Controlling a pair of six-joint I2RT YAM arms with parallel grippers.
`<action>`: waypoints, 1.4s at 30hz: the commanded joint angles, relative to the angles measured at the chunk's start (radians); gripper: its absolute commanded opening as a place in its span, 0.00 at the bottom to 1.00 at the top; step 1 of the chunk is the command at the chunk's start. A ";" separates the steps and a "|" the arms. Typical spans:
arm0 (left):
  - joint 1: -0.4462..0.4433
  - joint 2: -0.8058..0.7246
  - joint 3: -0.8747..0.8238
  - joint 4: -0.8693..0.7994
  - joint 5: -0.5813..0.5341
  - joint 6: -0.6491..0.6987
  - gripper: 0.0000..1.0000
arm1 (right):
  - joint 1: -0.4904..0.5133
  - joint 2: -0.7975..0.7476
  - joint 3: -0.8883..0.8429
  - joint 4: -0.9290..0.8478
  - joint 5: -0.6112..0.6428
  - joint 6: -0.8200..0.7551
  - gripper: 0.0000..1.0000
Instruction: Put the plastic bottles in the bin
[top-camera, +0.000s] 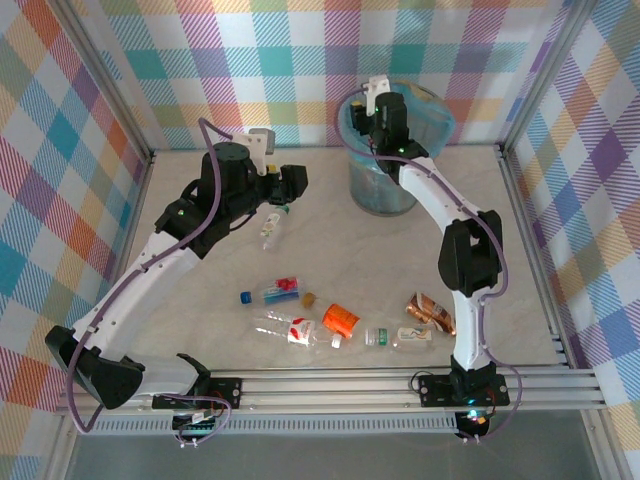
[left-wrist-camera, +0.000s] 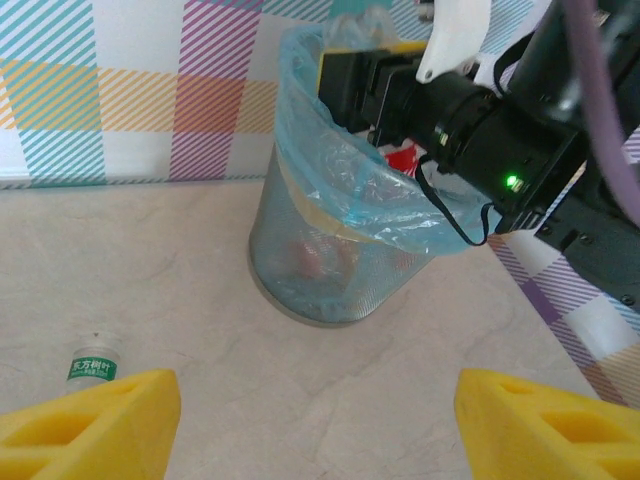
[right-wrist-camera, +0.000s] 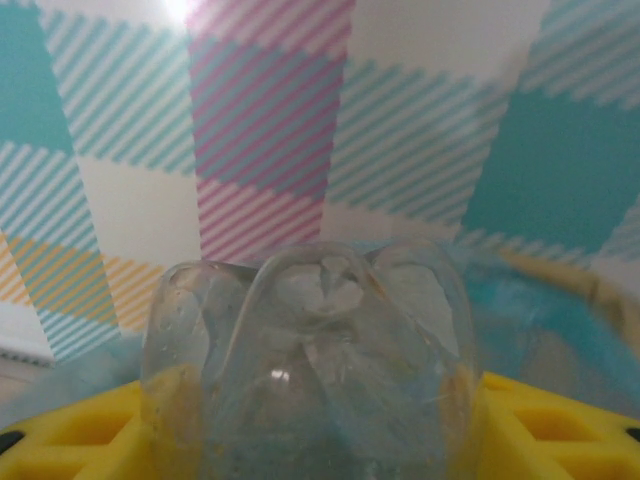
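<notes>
The left gripper (top-camera: 291, 186) is released: its yellow fingers (left-wrist-camera: 90, 425) stand wide apart with nothing between them, above the table (top-camera: 330, 240). A green-labelled bottle (left-wrist-camera: 93, 368) lies on the table just beside the left finger. Loose bottles (top-camera: 340, 319) lie scattered across the near-centre of the table, well apart from the bin (top-camera: 385, 195). The bin stands at the far edge, right of centre, lined with a blue bag (left-wrist-camera: 330, 170). The right gripper (top-camera: 368, 122) is above the bin's rim, grasping a clear bottle (right-wrist-camera: 310, 340) between both fingers, base toward the wrist camera.
</notes>
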 joint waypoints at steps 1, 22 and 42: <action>-0.008 -0.002 0.000 0.007 -0.018 -0.018 0.73 | -0.026 -0.056 -0.038 0.046 -0.014 0.101 0.67; -0.019 0.006 -0.001 -0.002 -0.042 -0.026 0.74 | -0.028 -0.062 0.134 -0.148 -0.060 0.118 0.76; -0.019 0.013 -0.026 -0.007 -0.052 -0.029 0.74 | -0.043 0.044 0.224 -0.564 -0.082 0.103 0.55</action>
